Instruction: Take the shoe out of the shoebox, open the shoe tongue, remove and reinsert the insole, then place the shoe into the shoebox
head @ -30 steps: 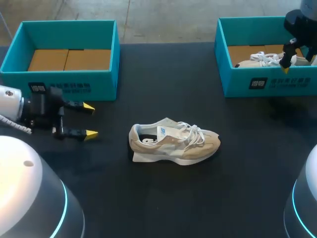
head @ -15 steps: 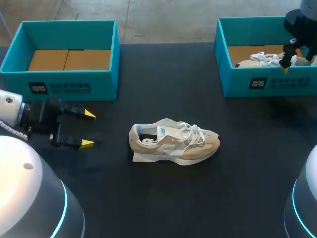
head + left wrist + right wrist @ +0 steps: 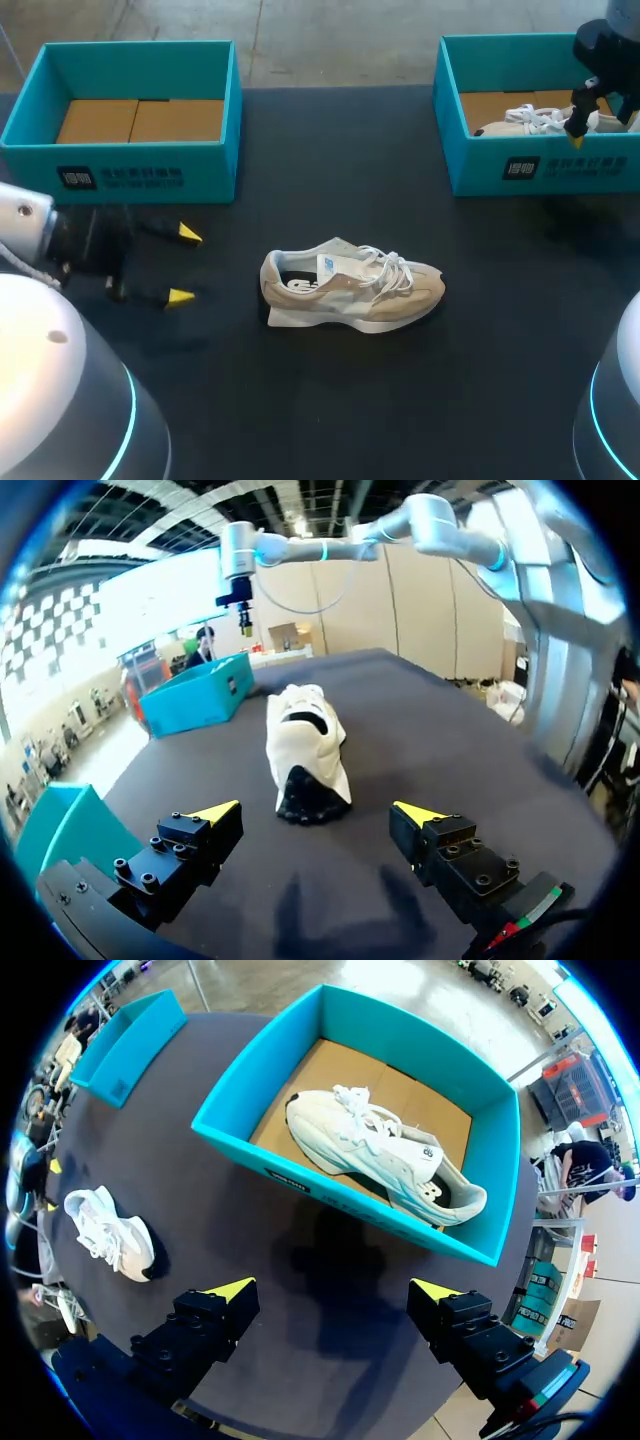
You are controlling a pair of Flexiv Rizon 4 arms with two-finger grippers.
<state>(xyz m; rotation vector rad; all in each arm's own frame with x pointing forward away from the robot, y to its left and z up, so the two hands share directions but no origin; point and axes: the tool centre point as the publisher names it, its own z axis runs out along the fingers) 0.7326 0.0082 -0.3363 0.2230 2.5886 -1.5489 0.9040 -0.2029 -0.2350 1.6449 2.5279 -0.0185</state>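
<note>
Sneaker (image 3: 305, 745) on the surface (image 3: 450, 730), heel-first just ahead of the left fingers (image 3: 215, 812) (spread wide, empty): best to come in level and steady the heel, leaving the right fingers (image 3: 232, 1290), also wide, just in front of the shoebox (image 3: 300, 1175), free for the tongue.

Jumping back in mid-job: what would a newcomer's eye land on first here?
The beige shoe sits upright on its sole mid-table, touching nothing else. Two teal boxes flank the far edge: the right shoebox holds a second white shoe, the right gripper open near it; the left shoebox shows only its cardboard floor, the left gripper open in front of it.
</note>
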